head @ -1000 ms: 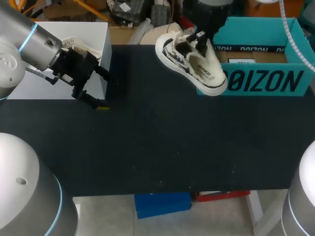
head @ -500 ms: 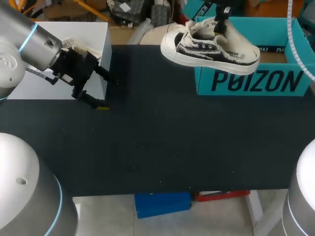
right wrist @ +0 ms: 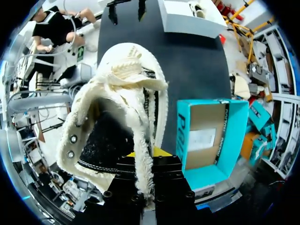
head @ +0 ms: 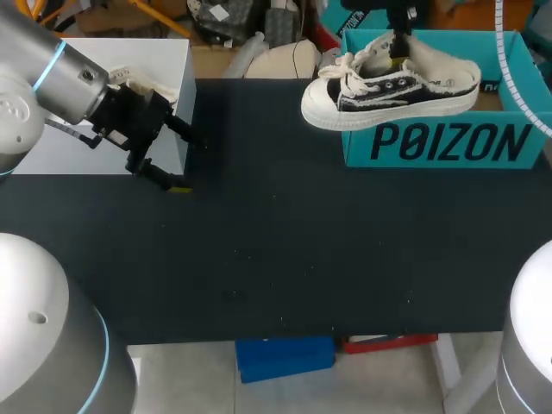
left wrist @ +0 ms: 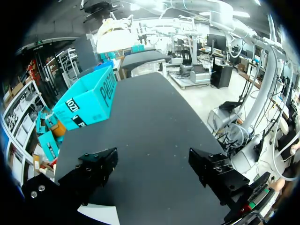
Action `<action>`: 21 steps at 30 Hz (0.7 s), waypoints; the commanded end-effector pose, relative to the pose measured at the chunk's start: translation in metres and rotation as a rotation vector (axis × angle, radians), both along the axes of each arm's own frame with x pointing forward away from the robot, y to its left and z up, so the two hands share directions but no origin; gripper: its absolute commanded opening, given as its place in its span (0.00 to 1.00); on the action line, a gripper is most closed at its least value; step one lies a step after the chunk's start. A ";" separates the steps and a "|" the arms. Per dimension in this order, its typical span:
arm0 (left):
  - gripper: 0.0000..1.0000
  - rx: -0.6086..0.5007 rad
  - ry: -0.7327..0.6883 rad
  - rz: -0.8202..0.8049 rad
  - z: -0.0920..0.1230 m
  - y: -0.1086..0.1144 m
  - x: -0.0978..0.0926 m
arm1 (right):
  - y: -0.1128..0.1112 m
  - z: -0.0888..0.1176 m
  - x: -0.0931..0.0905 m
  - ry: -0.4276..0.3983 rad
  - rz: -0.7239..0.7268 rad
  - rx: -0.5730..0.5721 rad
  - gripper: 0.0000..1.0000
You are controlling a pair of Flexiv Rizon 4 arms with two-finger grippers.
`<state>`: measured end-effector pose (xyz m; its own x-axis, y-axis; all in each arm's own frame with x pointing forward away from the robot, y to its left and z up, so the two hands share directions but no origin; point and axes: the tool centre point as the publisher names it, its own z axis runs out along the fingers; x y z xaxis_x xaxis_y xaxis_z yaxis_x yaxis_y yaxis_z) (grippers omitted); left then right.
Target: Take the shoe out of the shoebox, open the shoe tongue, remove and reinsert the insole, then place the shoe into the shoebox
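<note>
A cream-and-black canvas shoe (head: 392, 86) with white laces hangs side-on in the air, toe to the left, over the front left corner of the teal shoebox (head: 448, 142). My right gripper (head: 398, 36) comes down from above, shut on the shoe's frayed collar. In the right wrist view that cream edge runs between the fingers of the right gripper (right wrist: 143, 161), the shoe (right wrist: 117, 117) hangs ahead of them, and the open shoebox (right wrist: 211, 136) lies beside it with a paper inside. My left gripper (head: 171, 164) stands open and empty at the table's far left; its spread left gripper (left wrist: 154, 171) faces the shoebox (left wrist: 89, 98).
A white box (head: 164, 60) stands at the back left, right behind my left gripper, with a cream shoe inside. The black table (head: 276, 259) stretches between the two boxes and toward the front edge.
My right gripper has turned the shoe from opening-up to side-on and carried it right, toward the shoebox. The left arm has not moved.
</note>
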<state>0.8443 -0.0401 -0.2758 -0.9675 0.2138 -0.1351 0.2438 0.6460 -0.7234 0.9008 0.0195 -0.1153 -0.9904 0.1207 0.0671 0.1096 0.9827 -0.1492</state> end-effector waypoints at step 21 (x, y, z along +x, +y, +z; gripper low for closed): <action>1.00 0.000 -0.004 0.002 -0.001 0.000 0.000 | -0.097 -0.035 0.115 -0.066 -0.050 -0.020 0.00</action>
